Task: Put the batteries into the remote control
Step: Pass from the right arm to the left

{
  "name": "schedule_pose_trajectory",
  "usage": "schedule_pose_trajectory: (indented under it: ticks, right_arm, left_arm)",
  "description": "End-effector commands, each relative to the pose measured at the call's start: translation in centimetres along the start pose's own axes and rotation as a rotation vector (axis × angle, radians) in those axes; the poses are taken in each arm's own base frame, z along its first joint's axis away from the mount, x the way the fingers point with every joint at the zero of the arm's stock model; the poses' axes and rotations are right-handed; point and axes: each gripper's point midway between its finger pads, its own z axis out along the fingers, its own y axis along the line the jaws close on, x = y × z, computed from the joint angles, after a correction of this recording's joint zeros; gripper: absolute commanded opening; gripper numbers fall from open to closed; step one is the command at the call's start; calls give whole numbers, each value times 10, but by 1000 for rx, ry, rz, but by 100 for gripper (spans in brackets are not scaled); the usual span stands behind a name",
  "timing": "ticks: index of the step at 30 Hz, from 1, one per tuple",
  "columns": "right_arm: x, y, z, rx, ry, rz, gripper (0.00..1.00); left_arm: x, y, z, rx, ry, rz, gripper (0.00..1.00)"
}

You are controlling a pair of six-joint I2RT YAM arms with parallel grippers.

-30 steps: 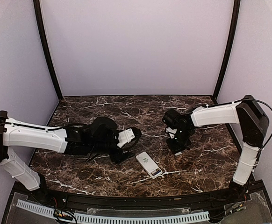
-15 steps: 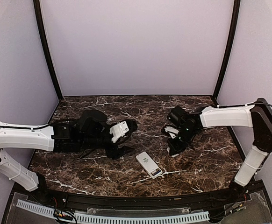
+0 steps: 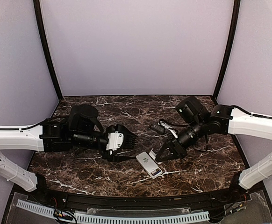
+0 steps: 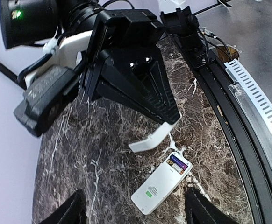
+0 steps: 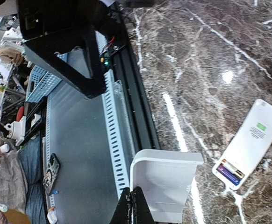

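Qty: 1 remote, 1 loose cover, 2 arms; battery bay open.
Flat white plastic rectangular remote control (image 3: 149,164) lies back-up on the dark brown white-veined marble counter (image 3: 103,112), nr the front edge, between both arms. Slim bluish-purple cylindrical batteries (image 5: 229,173) sit in its open end bay: 1 clear, a 2nd beside it not confirmable. R fingers (image 5: 133,204) are closed tight, pinching a white curved plastic cover (image 5: 166,179) well above the counter. L fingers (image 3: 128,145) are spread wide, holding nothing. Plain lilac walls (image 3: 136,46) w/ black corner posts (image 3: 46,51).
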Motion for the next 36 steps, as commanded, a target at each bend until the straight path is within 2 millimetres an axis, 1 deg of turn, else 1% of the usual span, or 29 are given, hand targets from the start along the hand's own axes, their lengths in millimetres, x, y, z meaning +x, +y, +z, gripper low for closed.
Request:
schedule_pose_trajectory:
  ticks: [1,5,9,12,14,16,18,20,25,32,36]
  right_arm:
    - [-11,44,-1,-163,-21,-94,0]
    - [-15,52,3,-188,-12,-113,0]
    - [-16,55,8,-197,-5,-124,0]
    - [-17,55,11,-199,0,-125,0]
    - [-18,57,12,-205,1,-131,0]
    - [-19,57,14,-206,4,-133,0]
    - [-19,57,15,-205,8,-133,0]
    - [-19,57,16,-206,7,-133,0]
    - [-19,58,18,-213,9,-135,0]
    - [-17,56,18,-207,20,-131,0]
    - [-18,55,13,-173,11,-142,0]
  left_arm:
    - [-22,-11,5,43,-53,254,71]
    - [-38,-14,12,30,-106,312,68]
    - [-36,-21,18,69,-100,296,59]
    - [-38,-24,20,83,-110,283,57]
    - [-41,-25,20,82,-126,285,54]
    - [-42,-27,21,85,-132,286,50]
    - [-41,-30,23,98,-132,284,43]
    - [-40,-33,24,111,-131,280,38]
    - [-38,-39,27,139,-123,277,30]
    - [-38,-39,27,137,-117,281,11]
    - [-36,-38,24,131,-107,247,5]
